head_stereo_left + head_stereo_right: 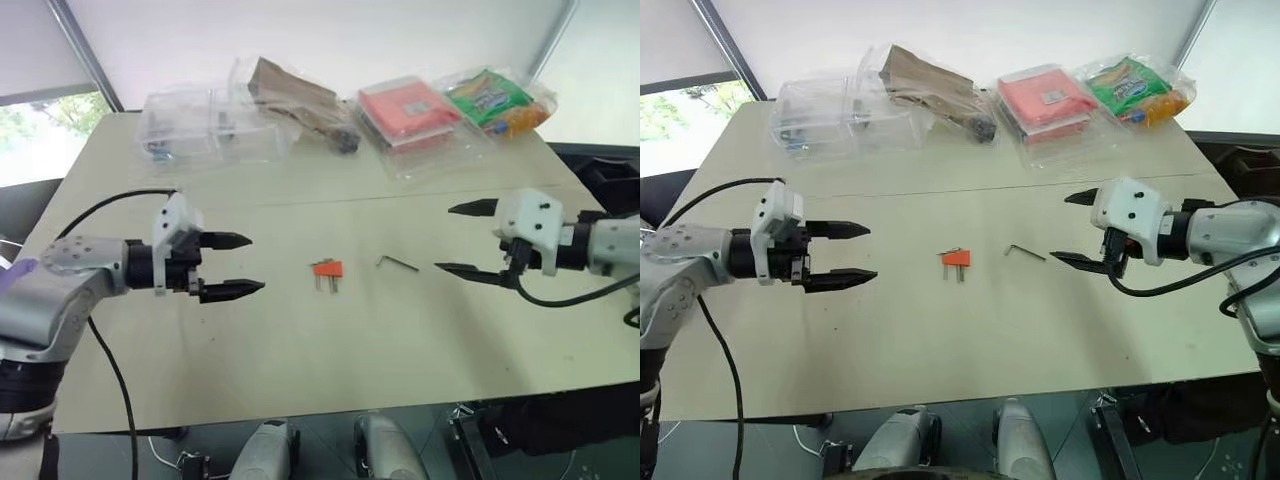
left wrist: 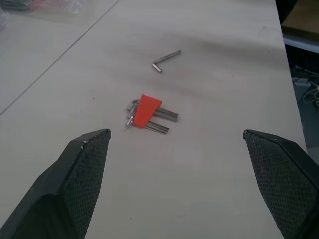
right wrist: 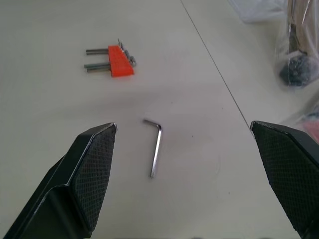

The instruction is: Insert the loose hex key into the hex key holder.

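Observation:
The loose hex key (image 1: 397, 263), a thin silver L-shaped rod, lies flat on the beige table near its middle. Just left of it rests the hex key holder (image 1: 326, 269), a small orange block with a few silver keys sticking out toward the table's front. My left gripper (image 1: 238, 264) hovers open above the table to the left of the holder (image 2: 147, 110), pointing at it. My right gripper (image 1: 462, 239) hovers open to the right of the loose key (image 3: 155, 146), pointing toward it. Both sets of fingers are empty.
Along the far edge of the table (image 1: 300, 350) lie clear plastic boxes (image 1: 195, 125), a brown bag in plastic (image 1: 295, 95), a red flat packet (image 1: 408, 110) and a green snack packet (image 1: 495, 98). A black cable (image 1: 115, 370) hangs from my left arm.

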Available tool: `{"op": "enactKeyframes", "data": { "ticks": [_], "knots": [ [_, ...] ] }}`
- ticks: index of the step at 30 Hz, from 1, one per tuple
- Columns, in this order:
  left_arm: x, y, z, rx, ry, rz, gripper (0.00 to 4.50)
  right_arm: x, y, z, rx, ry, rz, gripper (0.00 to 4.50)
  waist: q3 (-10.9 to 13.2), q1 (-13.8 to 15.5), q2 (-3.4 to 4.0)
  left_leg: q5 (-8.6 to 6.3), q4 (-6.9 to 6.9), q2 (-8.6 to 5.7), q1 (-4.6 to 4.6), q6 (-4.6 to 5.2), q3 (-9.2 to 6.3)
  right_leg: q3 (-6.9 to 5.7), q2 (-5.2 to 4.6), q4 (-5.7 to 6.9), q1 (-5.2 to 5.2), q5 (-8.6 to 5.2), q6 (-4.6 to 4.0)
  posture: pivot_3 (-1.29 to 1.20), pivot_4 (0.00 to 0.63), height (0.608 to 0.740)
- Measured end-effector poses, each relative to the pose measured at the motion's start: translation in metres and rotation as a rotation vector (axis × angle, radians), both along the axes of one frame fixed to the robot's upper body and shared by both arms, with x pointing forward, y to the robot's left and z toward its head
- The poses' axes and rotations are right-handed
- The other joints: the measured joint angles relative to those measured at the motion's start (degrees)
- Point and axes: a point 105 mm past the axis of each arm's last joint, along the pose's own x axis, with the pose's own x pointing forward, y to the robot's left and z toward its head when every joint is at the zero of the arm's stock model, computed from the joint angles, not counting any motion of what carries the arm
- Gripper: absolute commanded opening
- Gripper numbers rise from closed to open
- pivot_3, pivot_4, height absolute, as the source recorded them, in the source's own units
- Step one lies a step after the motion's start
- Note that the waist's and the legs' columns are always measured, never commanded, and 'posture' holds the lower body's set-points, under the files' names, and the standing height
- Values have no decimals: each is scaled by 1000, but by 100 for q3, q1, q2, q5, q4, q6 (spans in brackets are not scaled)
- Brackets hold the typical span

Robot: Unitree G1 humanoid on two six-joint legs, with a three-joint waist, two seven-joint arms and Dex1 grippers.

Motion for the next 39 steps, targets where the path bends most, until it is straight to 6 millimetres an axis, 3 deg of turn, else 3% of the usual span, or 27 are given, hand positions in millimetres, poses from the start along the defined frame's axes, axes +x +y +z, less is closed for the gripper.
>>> {"op": "enactKeyframes", "data": {
  "ticks": [20, 30, 33, 39],
  "knots": [
    [6, 1, 4, -2, -6, 31, 4452, 3, 8, 0, -16, 2, 33, 4500, 1, 6, -1, 0, 0, 0, -6, 0, 0, 2, -3, 1, -9, 0, 0, 0, 150, 740],
    [6, 1, 2, 2, -6, 34, 4452, 11, 22, -4, 39, -17, 57, 4500, 1, -5, -1, 0, 0, 0, -7, 0, 0, 2, -2, 3, -12, 0, 0, 0, 150, 740],
    [8, 4, -1, 17, -17, 57, 4452, 19, 36, -14, 68, -43, 66, 4500, 1, -22, -3, 1, 0, 1, -7, -2, 0, 3, -2, 5, -14, 0, 0, 0, 150, 740],
    [10, 4, -7, 22, -16, 84, 4452, 33, 74, -68, 39, -8, 95, 4500, 1, -25, -3, 8, 1, -2, -13, -15, 3, 3, -1, 11, -23, 0, 0, 0, 150, 740]
  ]
}}
